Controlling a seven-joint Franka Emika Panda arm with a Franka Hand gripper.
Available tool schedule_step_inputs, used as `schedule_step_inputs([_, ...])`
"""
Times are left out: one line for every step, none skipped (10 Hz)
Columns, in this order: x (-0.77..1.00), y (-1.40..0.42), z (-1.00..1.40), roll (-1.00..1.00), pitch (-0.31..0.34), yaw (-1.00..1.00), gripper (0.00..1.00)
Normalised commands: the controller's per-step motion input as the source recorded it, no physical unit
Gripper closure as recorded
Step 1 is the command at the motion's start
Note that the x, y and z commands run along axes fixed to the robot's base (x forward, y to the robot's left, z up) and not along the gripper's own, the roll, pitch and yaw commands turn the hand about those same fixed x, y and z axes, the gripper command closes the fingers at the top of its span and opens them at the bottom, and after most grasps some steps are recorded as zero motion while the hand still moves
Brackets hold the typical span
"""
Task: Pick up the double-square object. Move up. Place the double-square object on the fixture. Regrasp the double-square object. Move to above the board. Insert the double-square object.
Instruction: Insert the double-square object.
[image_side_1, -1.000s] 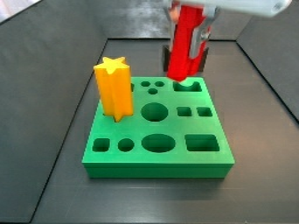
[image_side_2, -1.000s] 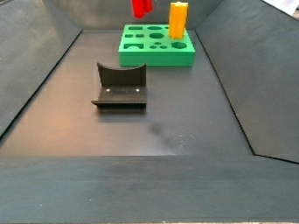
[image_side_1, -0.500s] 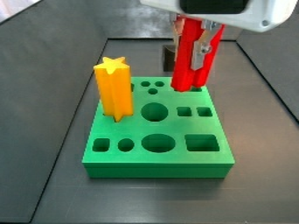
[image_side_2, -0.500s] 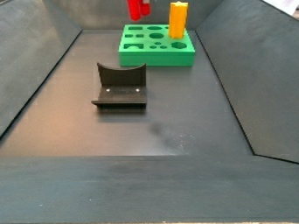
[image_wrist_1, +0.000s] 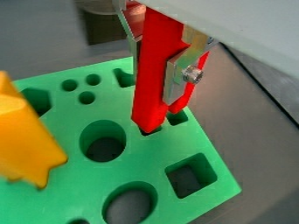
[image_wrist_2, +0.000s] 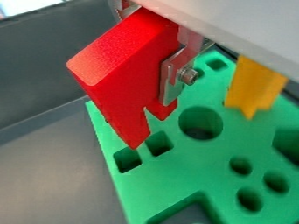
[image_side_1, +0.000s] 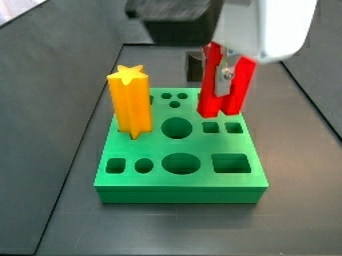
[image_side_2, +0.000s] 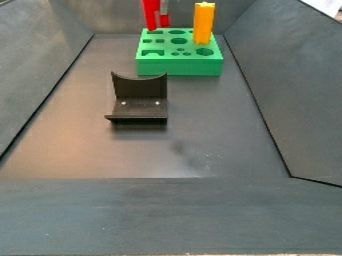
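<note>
My gripper (image_side_1: 225, 62) is shut on the red double-square object (image_side_1: 221, 90) and holds it upright over the green board (image_side_1: 181, 188). The silver fingers (image_wrist_1: 184, 74) clamp its upper part in both wrist views. The object (image_wrist_1: 152, 79) has two legs. One leg's tip is still in the air above a small square hole near the board's edge, and the other leg (image_wrist_2: 163, 105) hangs over the neighbouring square hole. The object (image_side_2: 152, 14) also shows at the board's (image_side_2: 181, 68) far side. The dark fixture (image_side_2: 136, 98) stands bare on the floor, away from my gripper (image_wrist_1: 158, 66).
A tall yellow-orange star prism (image_side_1: 130, 100) stands in the board's star hole, a few holes away from the red piece; it also shows in a wrist view (image_wrist_2: 254, 83). Sloping dark walls (image_side_2: 40, 90) enclose the floor on both sides.
My gripper has come down with the red object from well above the board, but its lower end is still above the square holes. The star and fixture have not moved.
</note>
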Motion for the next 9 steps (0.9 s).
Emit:
schedule_step_inputs([0.03, 0.0, 0.04, 0.0, -0.031, -0.85, 1.0])
schedule_step_inputs([0.0, 0.0, 0.0, 0.0, 0.0, -0.01, 1.0])
schedule_step_inputs([0.43, 0.0, -0.62, 0.19, -0.09, -0.69, 1.0])
schedule_step_inputs([0.19, -0.03, -0.5, 0.2, -0.096, -0.91, 1.0])
schedule_step_inputs([0.19, -0.03, -0.47, 0.2, -0.107, -0.91, 1.0])
schedule_step_inputs([0.18, 0.0, -0.12, 0.0, 0.027, -0.5, 1.0])
schedule_step_inputs([0.0, 0.02, 0.0, 0.0, 0.011, 0.0, 1.0])
schedule_step_inputs([0.0, 0.09, -0.06, 0.06, 0.0, 0.01, 1.0])
schedule_step_inputs([0.0, 0.3, -0.31, 0.06, -0.046, 0.03, 1.0])
